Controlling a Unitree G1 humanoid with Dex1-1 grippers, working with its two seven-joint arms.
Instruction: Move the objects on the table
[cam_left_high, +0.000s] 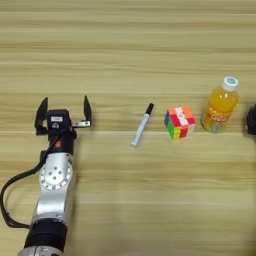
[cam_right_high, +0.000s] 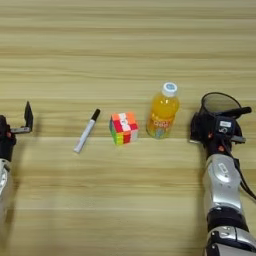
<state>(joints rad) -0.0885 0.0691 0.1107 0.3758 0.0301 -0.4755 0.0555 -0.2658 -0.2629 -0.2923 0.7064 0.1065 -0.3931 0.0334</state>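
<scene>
Worktop (cam_left_high: 125, 60) items: marker (cam_left_high: 142, 125), puzzle cube (cam_left_high: 179, 122), orange-drink bottle (cam_left_high: 220, 105) in a row. Left pincer (cam_left_high: 63, 113) spread, empty. Right pincer (cam_right_high: 220, 116) grasping mesh pen cup (cam_right_high: 220, 103).

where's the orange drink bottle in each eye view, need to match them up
Left eye view: the orange drink bottle stands upright near the right edge.
Right eye view: it stands right of centre.
Shared landmark: the colour cube, just to its left in both views.

Lower pen cup (cam_right_high: 218, 104) hidden behind right gripper (cam_right_high: 217, 126).
</scene>
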